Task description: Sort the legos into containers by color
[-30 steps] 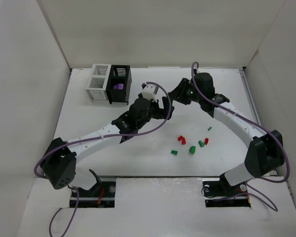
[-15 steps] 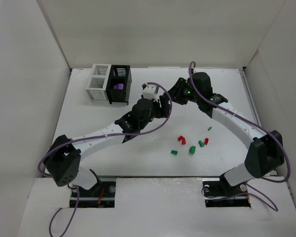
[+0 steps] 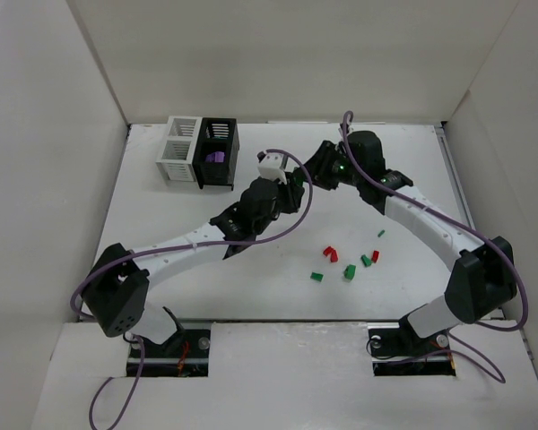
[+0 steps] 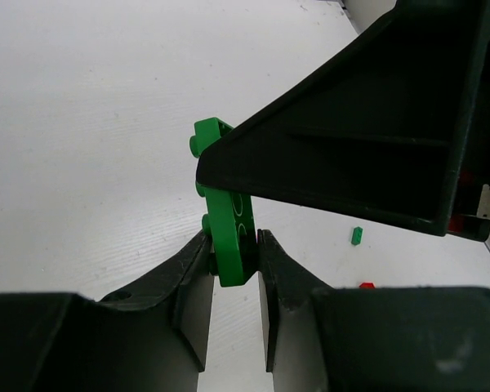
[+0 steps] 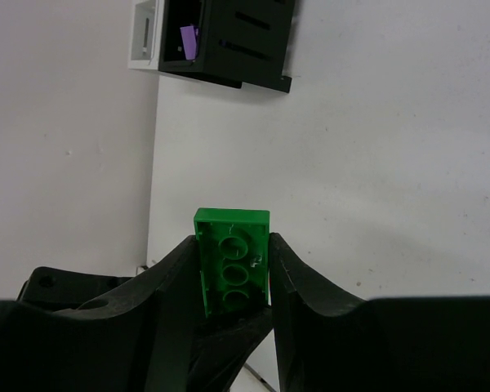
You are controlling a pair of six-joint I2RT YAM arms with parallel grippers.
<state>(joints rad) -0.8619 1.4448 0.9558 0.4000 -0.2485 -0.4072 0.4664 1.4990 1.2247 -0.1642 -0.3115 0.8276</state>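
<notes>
A flat green lego [image 4: 224, 214] hangs in mid-air over the table's middle, and both grippers hold it. My left gripper [image 4: 233, 245] is shut on its lower end, both pads touching it. My right gripper [image 5: 233, 245] is shut on its long sides, with the underside tubes of the green lego [image 5: 233, 260] facing the camera. From above, the left gripper [image 3: 296, 185] and right gripper [image 3: 314, 174] meet tip to tip and hide the piece. The joined containers stand at the back left, white [image 3: 179, 150] and black [image 3: 220, 154]. The black one holds a purple lego [image 3: 214, 157].
Loose legos lie on the table ahead of the right arm's base: red ones [image 3: 331, 253] [image 3: 375, 255] and green ones [image 3: 316, 277] [image 3: 349, 270] [image 3: 366, 261] [image 3: 381, 234]. White walls enclose the table on three sides.
My left gripper stayed beside the right gripper and closed its wide-open jaws onto the green lego held there. The right arm shifted only slightly.
</notes>
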